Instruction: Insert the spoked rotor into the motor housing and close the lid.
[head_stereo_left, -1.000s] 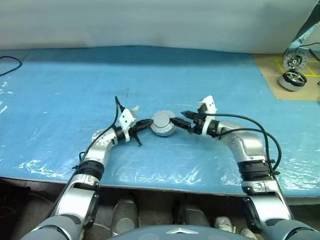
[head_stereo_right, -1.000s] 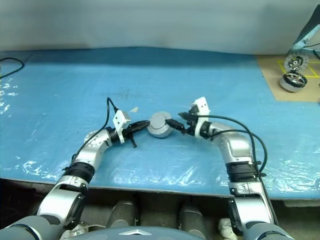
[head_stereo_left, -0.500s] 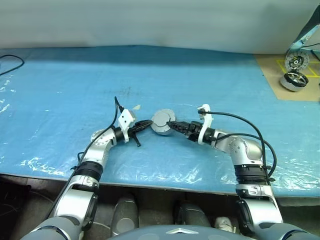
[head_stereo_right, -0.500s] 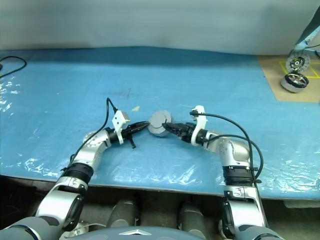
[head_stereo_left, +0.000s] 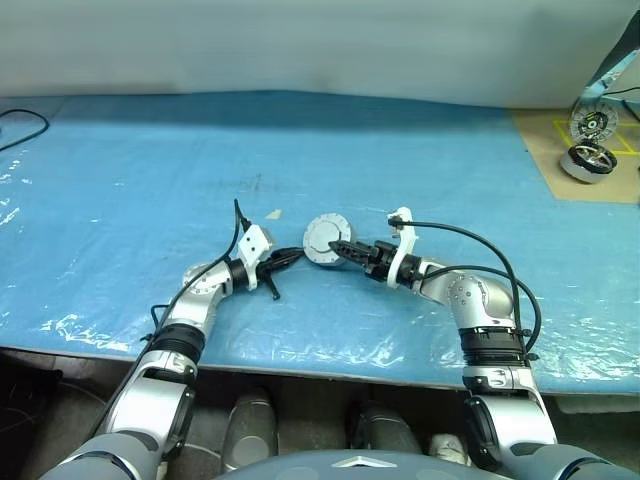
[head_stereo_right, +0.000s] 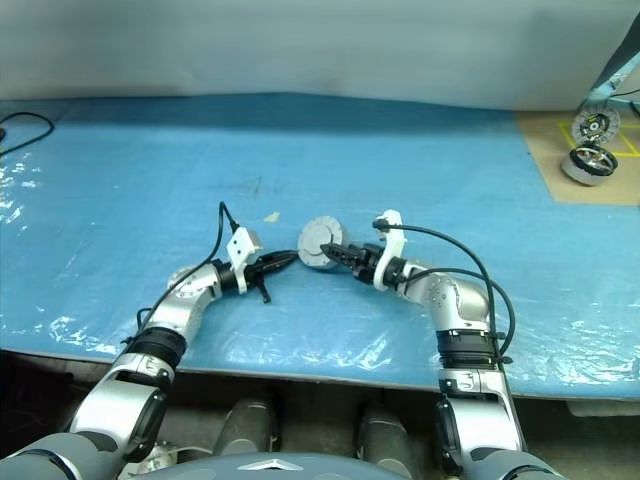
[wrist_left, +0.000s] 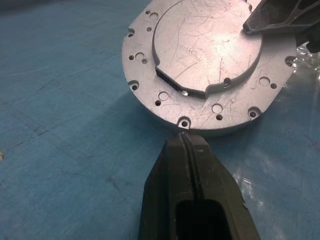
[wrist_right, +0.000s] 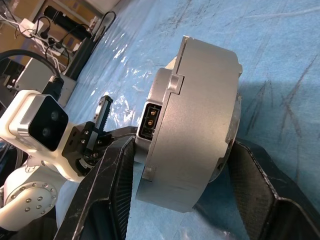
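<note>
Left gripper (wrist_left: 186, 137): 2 black fingers pressed together, tip just at the near rim of the motor housing (wrist_left: 200, 55). Housing: round grey metal face, scratched, with a raised centre plate and small holes around the edge. It rests on a blue sheet (wrist_left: 60, 125). Right gripper finger (wrist_left: 280, 17): on the housing's far edge.

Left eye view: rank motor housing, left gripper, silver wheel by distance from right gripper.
1. motor housing, between the fingers of the right gripper.
2. left gripper, at the housing's opposite edge.
3. silver wheel, far right on the cardboard.
</note>
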